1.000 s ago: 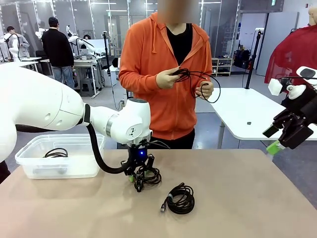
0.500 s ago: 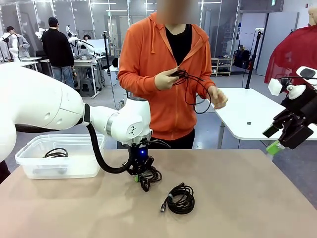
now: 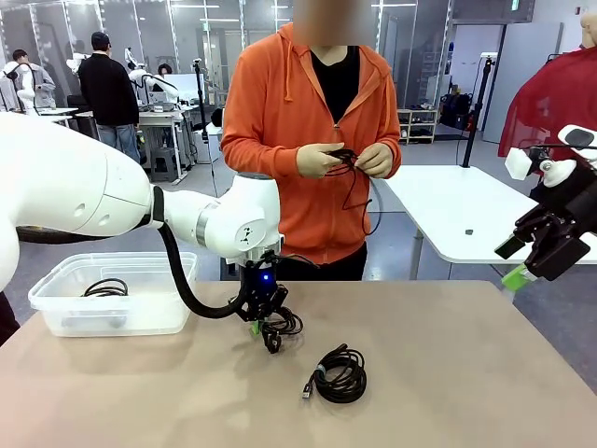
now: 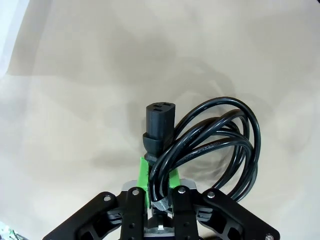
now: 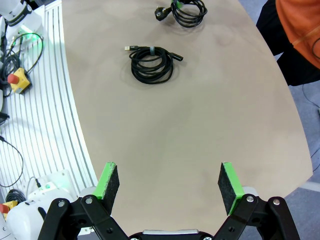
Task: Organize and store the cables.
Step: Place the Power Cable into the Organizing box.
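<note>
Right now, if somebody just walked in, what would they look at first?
Probably the big white arm at the middle of the table, its left gripper shut on a coiled black power cable. Next comes the person in the orange hoodie at the far side, holding a loose black cable in both hands. Another coiled cable lies nearer the camera, and a clear bin sits at the left.
</note>
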`<action>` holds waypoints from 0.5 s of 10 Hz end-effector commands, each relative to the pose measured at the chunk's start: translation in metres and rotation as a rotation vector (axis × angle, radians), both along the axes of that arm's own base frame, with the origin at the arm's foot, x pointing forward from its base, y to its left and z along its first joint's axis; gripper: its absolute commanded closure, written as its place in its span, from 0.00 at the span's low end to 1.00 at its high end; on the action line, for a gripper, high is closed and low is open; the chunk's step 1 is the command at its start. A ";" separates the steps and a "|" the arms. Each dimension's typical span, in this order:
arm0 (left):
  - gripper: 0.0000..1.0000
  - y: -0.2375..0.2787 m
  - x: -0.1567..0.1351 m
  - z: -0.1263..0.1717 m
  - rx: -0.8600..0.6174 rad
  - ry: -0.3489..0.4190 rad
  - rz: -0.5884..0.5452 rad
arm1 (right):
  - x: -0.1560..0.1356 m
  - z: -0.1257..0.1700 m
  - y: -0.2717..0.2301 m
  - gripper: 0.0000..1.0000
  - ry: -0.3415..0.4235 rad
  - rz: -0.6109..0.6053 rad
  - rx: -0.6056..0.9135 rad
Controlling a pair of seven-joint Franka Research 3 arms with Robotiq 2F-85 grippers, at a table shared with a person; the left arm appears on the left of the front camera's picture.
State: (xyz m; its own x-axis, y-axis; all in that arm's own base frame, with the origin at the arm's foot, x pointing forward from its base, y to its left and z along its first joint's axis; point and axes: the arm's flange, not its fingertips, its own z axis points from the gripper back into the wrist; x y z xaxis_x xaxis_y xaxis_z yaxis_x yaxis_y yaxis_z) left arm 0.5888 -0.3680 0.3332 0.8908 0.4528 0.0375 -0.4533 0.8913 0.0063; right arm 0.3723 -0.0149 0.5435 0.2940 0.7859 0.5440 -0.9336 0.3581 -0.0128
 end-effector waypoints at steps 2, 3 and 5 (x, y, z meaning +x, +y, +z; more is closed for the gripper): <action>0.99 0.019 -0.023 0.050 0.025 -0.056 -0.138 | 0.003 0.001 0.002 0.00 -0.004 -0.007 0.002; 0.99 0.027 -0.032 0.072 0.028 -0.097 -0.206 | 0.003 0.001 0.002 0.00 -0.004 -0.007 0.002; 0.99 0.040 -0.047 0.100 -0.017 -0.161 -0.290 | 0.003 0.001 0.002 0.00 -0.004 -0.007 0.002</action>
